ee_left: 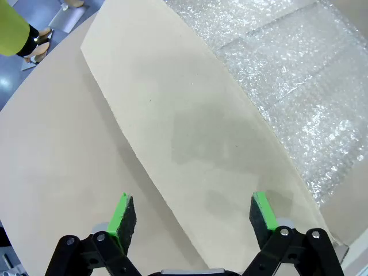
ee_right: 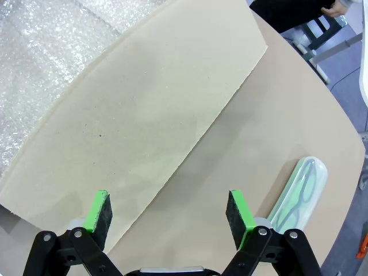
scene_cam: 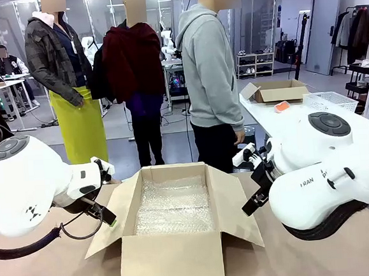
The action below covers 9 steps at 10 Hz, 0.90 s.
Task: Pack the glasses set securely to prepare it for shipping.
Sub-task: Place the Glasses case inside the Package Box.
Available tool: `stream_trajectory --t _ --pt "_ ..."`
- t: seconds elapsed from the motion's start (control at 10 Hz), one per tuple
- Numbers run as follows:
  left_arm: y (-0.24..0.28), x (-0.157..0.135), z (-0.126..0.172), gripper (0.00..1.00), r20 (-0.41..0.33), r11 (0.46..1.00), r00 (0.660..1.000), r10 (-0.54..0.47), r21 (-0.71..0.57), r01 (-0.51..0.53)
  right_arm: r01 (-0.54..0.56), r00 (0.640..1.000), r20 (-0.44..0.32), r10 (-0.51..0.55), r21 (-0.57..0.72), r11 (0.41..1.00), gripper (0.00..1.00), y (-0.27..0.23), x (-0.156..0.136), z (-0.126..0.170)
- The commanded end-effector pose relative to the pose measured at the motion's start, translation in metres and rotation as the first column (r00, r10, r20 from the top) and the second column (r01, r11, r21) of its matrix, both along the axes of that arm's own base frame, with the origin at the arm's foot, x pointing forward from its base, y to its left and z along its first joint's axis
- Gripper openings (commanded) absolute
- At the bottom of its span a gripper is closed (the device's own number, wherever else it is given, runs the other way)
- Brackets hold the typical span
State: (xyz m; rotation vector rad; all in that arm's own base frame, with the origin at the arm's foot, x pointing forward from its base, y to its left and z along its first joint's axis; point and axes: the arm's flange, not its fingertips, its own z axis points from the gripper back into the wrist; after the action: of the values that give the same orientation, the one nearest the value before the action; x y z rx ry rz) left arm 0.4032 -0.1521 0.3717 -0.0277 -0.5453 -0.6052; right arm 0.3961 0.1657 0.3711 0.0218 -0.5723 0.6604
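An open cardboard box (scene_cam: 172, 260) stands in the middle of the tabletop (ee_right: 259, 126), its floor lined with bubble wrap (scene_cam: 174, 206) and its flaps folded outward. The left pincer (ee_left: 192, 215) is spread wide and holds nothing; it hangs over the edge of the box's left flap (ee_left: 190, 132), one pad above the flap and the other above the bare tabletop. The right pincer (ee_right: 169, 213) is equally wide and empty, set the same way over the edge of the right flap (ee_right: 144, 126). One glasses case (ee_right: 302, 192), pale and translucent with a green outline of spectacles inside, lies flat on the tabletop outside the box, beyond the right flap and near the tabletop's rim, partly hidden behind a pincer finger. A person (scene_cam: 210, 78) in a grey hoodie stands at the far side
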Motion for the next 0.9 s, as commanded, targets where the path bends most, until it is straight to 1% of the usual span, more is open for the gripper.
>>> stream_trajectory --t 0.0,0.3,0.4,0.5,0.6,0.7,0.8 --pt "0.0 0.0 0.0 1.0 0.0 1.0 1.0 0.001 0.0 -0.001 0.0 1.0 0.0 0.0 0.001 1.0 1.0 0.001 0.0 0.0" --pt "0.0 0.0 0.0 1.0 0.0 1.0 1.0 0.0 0.0 0.0 0.0 1.0 0.0 0.0 0.0 1.0 1.0 0.0 0.0 0.0" --pt "-0.006 -0.005 0.033 1.0 -0.016 0.992 0.994 -0.105 -0.068 0.104 0.021 0.998 0.052 -0.02 -0.017 1.0 1.0 -0.005 0.002 0.017" --pt "-0.008 -0.007 0.066 1.0 -0.016 0.987 0.989 -0.147 -0.07 0.145 0.055 0.997 0.057 -0.053 -0.032 0.998 1.0 -0.012 0.006 0.036" --pt "-0.008 -0.011 0.097 1.0 -0.004 0.981 0.985 -0.17 -0.099 0.169 0.088 0.994 0.069 -0.082 -0.094 0.992 1.0 -0.019 0.009 0.051" --pt "-0.007 -0.015 0.124 1.0 0.01 0.978 0.983 -0.182 -0.105 0.182 0.116 0.993 0.044 -0.112 -0.088 0.989 1.0 -0.028 0.013 0.064" --pt "-0.001 -0.02 0.152 1.0 0.013 0.97 0.979 -0.202 -0.135 0.202 0.195 0.981 0.036 -0.192 -0.081 0.977 1.0 -0.042 0.024 0.075"
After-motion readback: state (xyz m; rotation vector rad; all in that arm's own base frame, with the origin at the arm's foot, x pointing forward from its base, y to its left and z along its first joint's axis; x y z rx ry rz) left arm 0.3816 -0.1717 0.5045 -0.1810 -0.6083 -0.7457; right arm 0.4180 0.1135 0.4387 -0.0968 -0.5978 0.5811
